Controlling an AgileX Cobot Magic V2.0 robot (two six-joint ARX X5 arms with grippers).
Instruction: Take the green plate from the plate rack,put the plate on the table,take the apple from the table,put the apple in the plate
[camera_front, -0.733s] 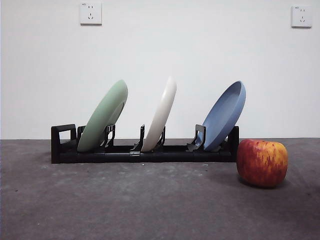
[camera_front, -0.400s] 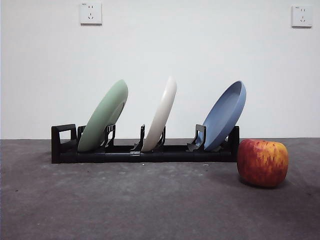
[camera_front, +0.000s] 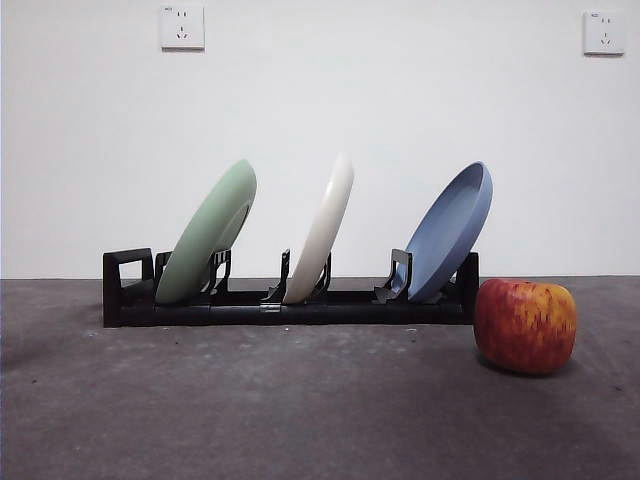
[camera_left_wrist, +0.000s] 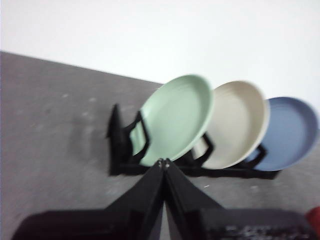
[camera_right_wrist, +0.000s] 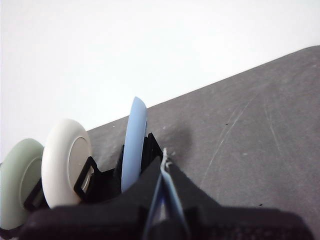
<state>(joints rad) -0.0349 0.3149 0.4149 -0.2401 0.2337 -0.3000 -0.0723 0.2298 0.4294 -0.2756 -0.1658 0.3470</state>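
Observation:
The pale green plate leans in the left slot of the long black plate rack on the dark grey table. The red and yellow apple sits on the table at the rack's right end. The left wrist view shows the green plate in the rack beyond my left gripper, whose jaws are shut and empty. In the right wrist view my right gripper is shut and empty, with the green plate at the far end of the rack. Neither gripper shows in the front view.
A cream-white plate and a blue plate stand in the rack's middle and right slots. A white wall with two sockets rises behind the table. A red edge of the apple shows in the left wrist view.

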